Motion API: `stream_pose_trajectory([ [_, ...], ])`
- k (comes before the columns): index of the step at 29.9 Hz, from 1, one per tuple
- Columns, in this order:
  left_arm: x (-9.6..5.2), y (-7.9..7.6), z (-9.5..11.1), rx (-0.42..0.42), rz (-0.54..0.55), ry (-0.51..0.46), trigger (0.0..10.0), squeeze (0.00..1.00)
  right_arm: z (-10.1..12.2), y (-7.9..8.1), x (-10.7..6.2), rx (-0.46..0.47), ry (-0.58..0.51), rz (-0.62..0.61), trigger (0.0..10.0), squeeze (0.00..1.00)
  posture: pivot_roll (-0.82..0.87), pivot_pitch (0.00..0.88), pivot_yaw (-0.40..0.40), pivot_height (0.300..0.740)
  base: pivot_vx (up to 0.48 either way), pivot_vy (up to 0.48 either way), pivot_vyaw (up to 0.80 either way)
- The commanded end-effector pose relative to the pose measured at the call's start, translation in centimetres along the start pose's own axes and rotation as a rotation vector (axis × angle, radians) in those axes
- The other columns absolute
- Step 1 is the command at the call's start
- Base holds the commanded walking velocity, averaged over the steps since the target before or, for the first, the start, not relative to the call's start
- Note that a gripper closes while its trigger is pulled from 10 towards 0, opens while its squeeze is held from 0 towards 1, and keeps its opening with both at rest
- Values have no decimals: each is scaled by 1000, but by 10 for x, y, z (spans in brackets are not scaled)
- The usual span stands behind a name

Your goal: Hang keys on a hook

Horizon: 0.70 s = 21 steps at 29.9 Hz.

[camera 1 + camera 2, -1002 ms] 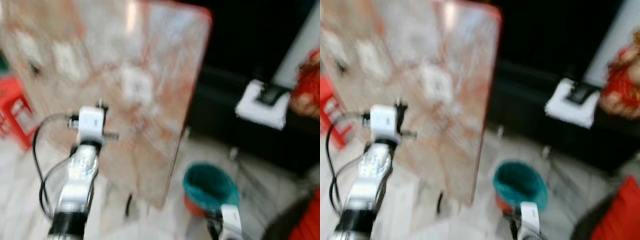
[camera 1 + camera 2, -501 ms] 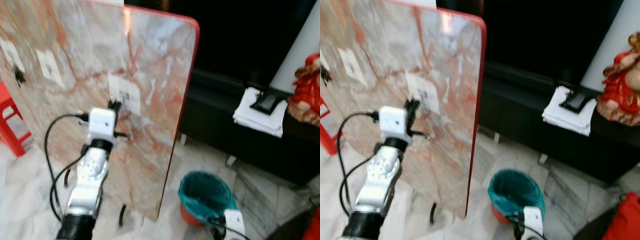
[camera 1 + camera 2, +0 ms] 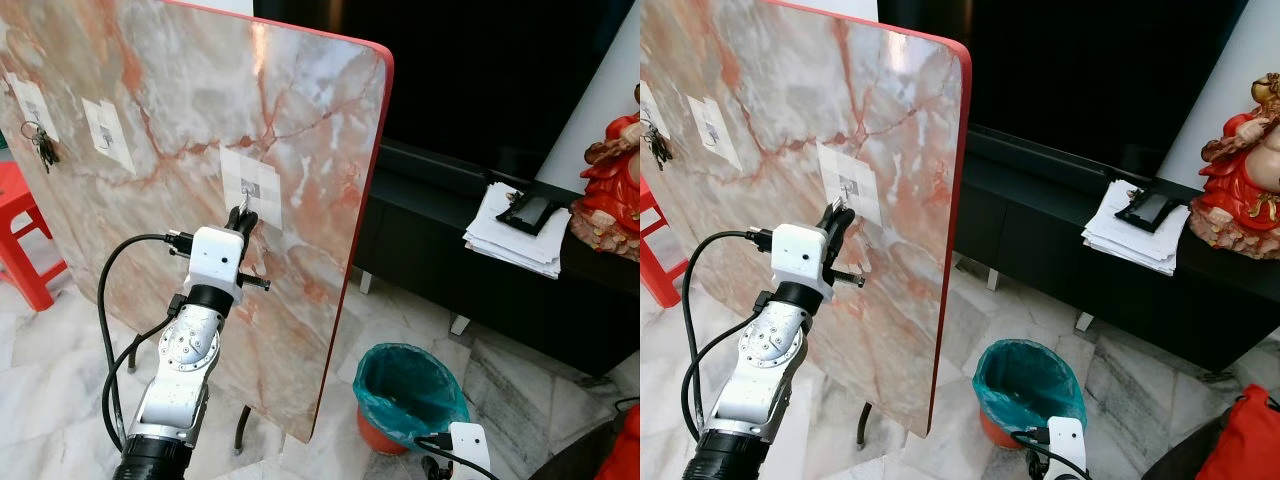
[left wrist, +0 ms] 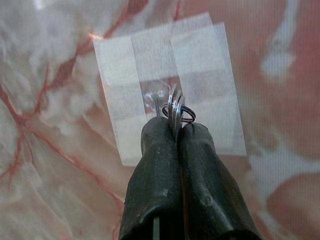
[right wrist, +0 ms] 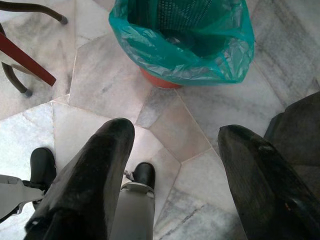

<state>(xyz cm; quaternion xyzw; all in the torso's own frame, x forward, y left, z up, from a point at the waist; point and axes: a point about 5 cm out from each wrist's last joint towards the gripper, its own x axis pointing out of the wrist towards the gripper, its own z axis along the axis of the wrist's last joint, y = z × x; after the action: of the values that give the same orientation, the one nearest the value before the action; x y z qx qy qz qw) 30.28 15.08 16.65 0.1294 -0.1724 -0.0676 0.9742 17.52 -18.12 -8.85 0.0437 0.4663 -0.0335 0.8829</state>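
Down low, the right end effector (image 5: 172, 165) hangs idle with its two black fingers spread wide above the marble floor (image 5: 200, 125), near a bin lined with a teal bag (image 3: 412, 390); higher up, the left end effector (image 4: 175, 131) is raised to the upright marble-patterned board (image 3: 300, 120), its fingers pinched together on the keys (image 4: 175, 107), whose metal rings stick out past the fingertips; the rings sit right at a clear hook (image 4: 159, 97) taped to the board under white strips, though whether they are over it cannot be told; further left on the board another bunch of keys (image 3: 42, 146) hangs; beyond, a dark cabinet (image 3: 480, 270) carries papers (image 3: 515, 240) and a red figurine (image 3: 612, 190).
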Motion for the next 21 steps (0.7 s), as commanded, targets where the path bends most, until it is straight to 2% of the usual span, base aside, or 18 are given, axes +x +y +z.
stream_pose_trajectory([
  [1, 0, -1, 3, 11, -11, -5, 10000, 0, -1, -3, 0, 2, 6, -9, 10000, 0, 36, 0, -92, 740, 0, 0, 0],
  [6, -4, 3, -3, -8, 7, 58, 10000, 0, -1, -3, 0, -1, 8, -6, 10000, 0, 37, 0, -90, 740, 0, 0, 0],
  [8, -8, 1, -7, -24, -43, 90, 10000, 0, -1, -3, 0, 0, 7, -6, 10000, 0, 36, 0, -88, 740, 0, 0, 0],
  [9, -17, -4, -13, -19, -170, 149, 10000, 0, 0, -3, 0, -2, 6, -6, 10000, 0, 36, 0, -86, 740, 0, 0, 0],
  [13, -40, -12, -21, -17, -382, 239, 10000, 0, 0, -1, 0, -3, 4, -4, 10000, 0, 40, 0, -81, 740, 0, 0, 0],
  [14, -55, -14, -28, 7, -497, 316, 10000, 0, 1, 0, 0, -3, 4, -2, 10000, 0, 41, 0, -82, 740, 0, 0, 0],
  [15, -63, -14, -33, 22, -549, 369, 10000, 0, 1, 0, 0, -4, 5, -1, 10000, 0, 41, 0, -82, 740, 0, 0, 0],
  [16, -63, -14, -33, 22, -549, 369, 10000, 0, 1, 0, 0, -4, 5, -1, 10000, 0, 41, 0, -82, 740, 0, 0, 0],
  [17, -75, -13, -43, 56, -631, 474, 10000, 0, 1, 1, 0, -6, 5, 0, 10000, 0, 41, 0, -82, 740, 0, 0, 0],
  [19, -98, -3, -64, 210, -746, 665, 10000, 0, 1, 1, 0, -9, 7, 2, 10000, 0, 51, 0, -84, 740, 0, 0, 0],
  [20, -98, -3, -64, 210, -746, 665, 10000, 0, 1, 1, 0, -9, 7, 2, 10000, 0, 51, 0, -84, 740, 0, 0, 0],
  [21, -116, 9, -78, 349, -828, 825, 10000, 0, 0, 0, 0, -14, 9, 4, 10000, 0, 50, 0, -84, 740, 0, 0, 0],
])
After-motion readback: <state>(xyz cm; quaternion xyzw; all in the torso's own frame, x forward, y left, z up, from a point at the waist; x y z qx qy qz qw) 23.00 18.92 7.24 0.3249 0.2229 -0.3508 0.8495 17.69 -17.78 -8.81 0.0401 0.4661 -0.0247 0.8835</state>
